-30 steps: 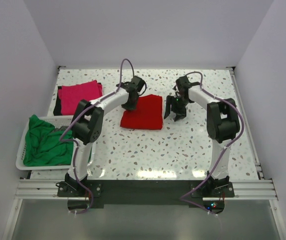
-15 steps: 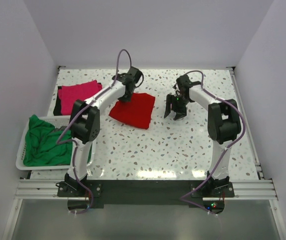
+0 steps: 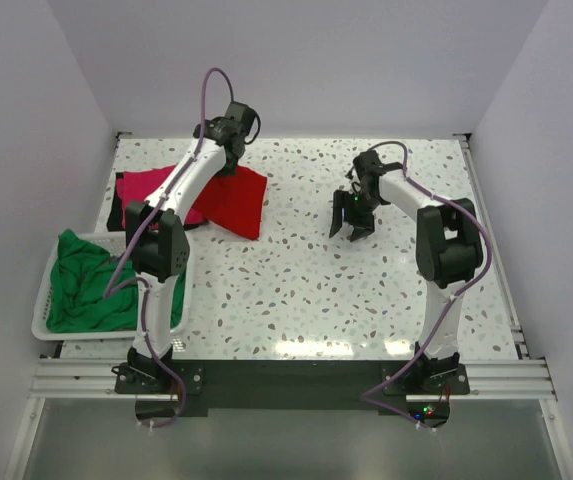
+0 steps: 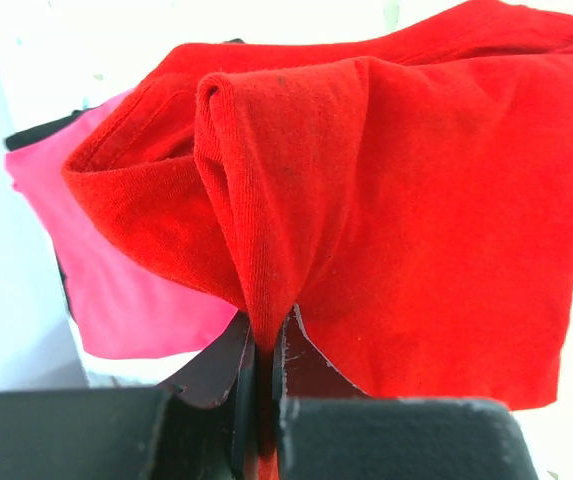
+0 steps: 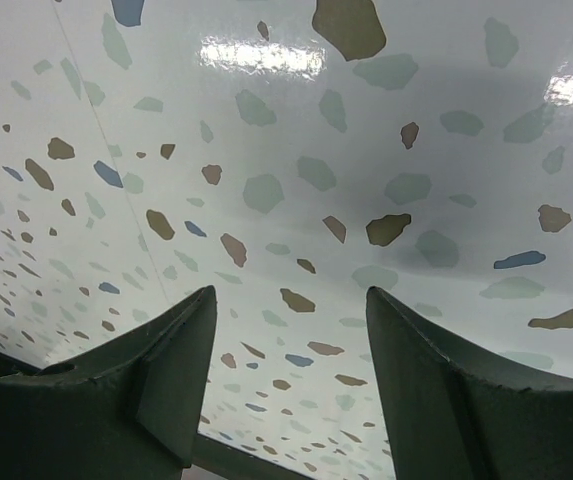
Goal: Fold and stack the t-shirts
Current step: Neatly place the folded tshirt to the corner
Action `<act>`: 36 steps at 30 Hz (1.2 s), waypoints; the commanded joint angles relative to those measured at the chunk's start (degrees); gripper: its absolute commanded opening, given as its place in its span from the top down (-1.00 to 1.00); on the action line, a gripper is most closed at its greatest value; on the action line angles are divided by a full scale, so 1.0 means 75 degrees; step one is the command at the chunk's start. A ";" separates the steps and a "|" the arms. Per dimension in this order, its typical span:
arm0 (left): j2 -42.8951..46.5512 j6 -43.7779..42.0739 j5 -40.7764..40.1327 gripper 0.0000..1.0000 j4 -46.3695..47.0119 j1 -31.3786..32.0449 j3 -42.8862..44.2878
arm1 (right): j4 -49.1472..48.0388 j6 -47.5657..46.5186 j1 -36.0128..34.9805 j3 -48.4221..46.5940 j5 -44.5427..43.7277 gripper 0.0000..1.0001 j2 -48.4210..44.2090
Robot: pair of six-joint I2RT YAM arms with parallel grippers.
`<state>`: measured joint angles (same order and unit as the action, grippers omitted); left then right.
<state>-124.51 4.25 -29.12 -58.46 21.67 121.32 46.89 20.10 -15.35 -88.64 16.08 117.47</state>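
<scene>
My left gripper [image 3: 228, 157] is shut on an edge of the folded red t-shirt [image 3: 234, 199] and holds it over the table's back left, its left part overlapping the folded magenta-pink t-shirt [image 3: 152, 186]. In the left wrist view the red t-shirt [image 4: 416, 200] hangs from my left gripper [image 4: 264, 345], with the pink t-shirt [image 4: 116, 270] behind it. The green t-shirt [image 3: 91, 282] lies crumpled in the white basket [image 3: 41, 300]. My right gripper [image 3: 350, 231] is open and empty above bare table; in the right wrist view my right gripper [image 5: 291, 305] shows only table between its fingers.
A dark cloth edge [image 3: 117, 213] shows under the pink t-shirt. White walls close in the back and both sides. The speckled tabletop [image 3: 366, 290] stretches across the middle and right.
My left gripper has carried the red t-shirt from the table's middle to the back left, onto the pink t-shirt's edge. My right arm has stayed put.
</scene>
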 commanded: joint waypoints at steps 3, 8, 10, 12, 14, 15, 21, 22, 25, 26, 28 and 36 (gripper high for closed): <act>0.0510 -0.0426 -0.0312 1.00 -0.0280 -0.0345 0.0453 | 0.0181 -0.0137 0.0008 -0.0006 0.0153 -0.30 -0.0440; 0.0886 -0.0532 -0.0148 1.00 -0.0210 -0.0616 0.0395 | 0.0158 -0.0148 0.0008 0.0123 0.0154 -0.30 -0.0522; 0.1073 -0.0520 -0.0055 1.00 -0.0163 -0.0733 0.0371 | 0.0169 -0.0160 0.0008 0.0170 0.0153 -0.30 -0.0545; 0.1261 -0.0671 0.0039 1.00 -0.0128 -0.0803 0.0348 | 0.0169 -0.0160 0.0020 0.0205 0.0153 -0.30 -0.0580; 0.1389 -0.0754 0.0075 1.00 -0.0128 -0.0815 0.0348 | 0.0146 -0.0149 0.0008 0.0229 0.0142 -0.30 -0.0581; 0.1437 -0.0754 0.0086 1.00 -0.0128 -0.0827 0.0359 | 0.0146 -0.0148 0.0008 0.0241 0.0142 -0.30 -0.0592; 0.1765 -0.0754 0.0110 1.00 -0.0093 -0.0967 0.0348 | 0.0122 -0.0137 0.0008 0.0381 0.0142 -0.30 -0.0709; 0.1800 -0.0766 0.0145 1.00 -0.0081 -0.0991 0.0348 | 0.0099 -0.0125 0.0008 0.0404 0.0142 -0.30 -0.0733; 0.1929 -0.0778 0.0192 1.00 -0.0057 -0.1085 0.0336 | 0.0075 -0.0125 -0.0004 0.0510 0.0142 -0.30 -0.0780; 0.1999 -0.0789 0.0192 1.00 -0.0034 -0.1131 0.0325 | 0.0064 -0.0113 0.0008 0.0522 0.0142 -0.30 -0.0780; 0.2034 -0.0801 0.0227 1.00 0.0001 -0.1178 0.0289 | 0.0052 -0.0113 -0.0003 0.0592 0.0142 -0.30 -0.0815; 0.1929 -0.0906 0.0543 1.00 0.0293 -0.1670 -0.0155 | 0.0005 -0.0102 0.0008 0.0651 0.0189 -0.30 -0.0885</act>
<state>-112.79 -0.78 -25.93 -59.13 10.72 121.32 47.20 19.84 -15.38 -83.94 16.10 114.48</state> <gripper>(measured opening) 0.065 0.648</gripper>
